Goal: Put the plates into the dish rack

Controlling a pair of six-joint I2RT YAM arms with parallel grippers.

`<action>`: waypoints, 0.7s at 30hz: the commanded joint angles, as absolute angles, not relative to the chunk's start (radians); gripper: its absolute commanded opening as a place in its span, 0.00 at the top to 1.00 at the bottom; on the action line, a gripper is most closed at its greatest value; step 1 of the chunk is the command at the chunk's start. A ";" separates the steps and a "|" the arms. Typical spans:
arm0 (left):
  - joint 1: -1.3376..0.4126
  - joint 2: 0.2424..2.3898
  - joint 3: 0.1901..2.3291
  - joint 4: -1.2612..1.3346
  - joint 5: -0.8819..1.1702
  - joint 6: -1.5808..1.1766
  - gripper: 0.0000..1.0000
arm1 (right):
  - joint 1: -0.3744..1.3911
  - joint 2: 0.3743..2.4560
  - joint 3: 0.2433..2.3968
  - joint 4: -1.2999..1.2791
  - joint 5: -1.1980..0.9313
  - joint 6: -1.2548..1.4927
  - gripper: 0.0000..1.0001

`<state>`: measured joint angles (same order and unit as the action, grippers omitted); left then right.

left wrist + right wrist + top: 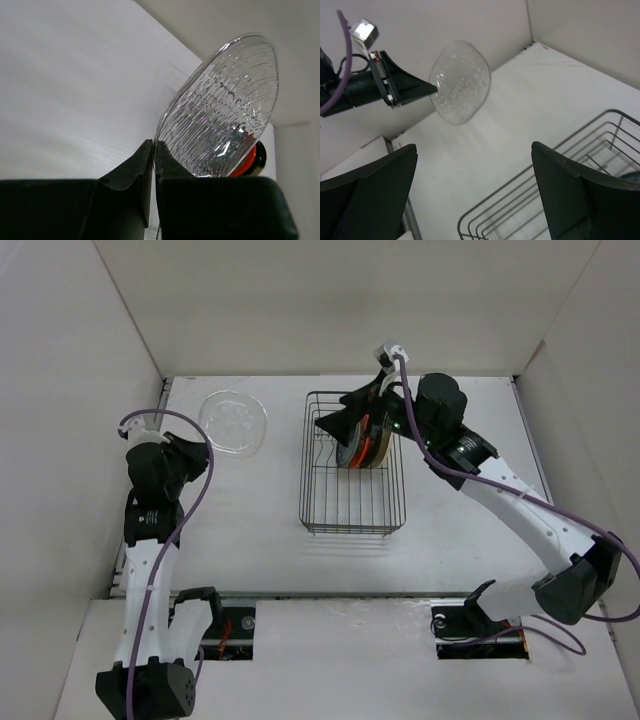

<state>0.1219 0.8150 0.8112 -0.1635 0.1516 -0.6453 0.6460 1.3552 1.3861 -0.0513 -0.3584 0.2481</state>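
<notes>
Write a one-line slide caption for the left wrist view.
Left gripper shut on the rim of the clear glass plate, white table behind.

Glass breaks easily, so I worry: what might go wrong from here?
The left pincer is shut on just the rim of the clear glass plate, held in the air; it may pivot or slip out. The right pincer hangs open over the dish rack, beside the racked plates, so the incoming plate may strike that arm or clink against them.
</notes>
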 commanded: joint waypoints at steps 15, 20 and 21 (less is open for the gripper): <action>0.071 0.804 0.788 0.060 0.584 -0.595 1.00 | 0.687 1.678 1.511 0.186 -0.457 0.379 0.02; 0.071 0.834 0.755 0.113 0.620 -0.615 1.00 | 0.698 1.712 1.536 0.216 -0.501 0.428 0.29; 0.071 0.834 0.744 0.124 0.633 -0.624 1.00 | 0.698 1.712 1.536 0.242 -0.512 0.440 0.36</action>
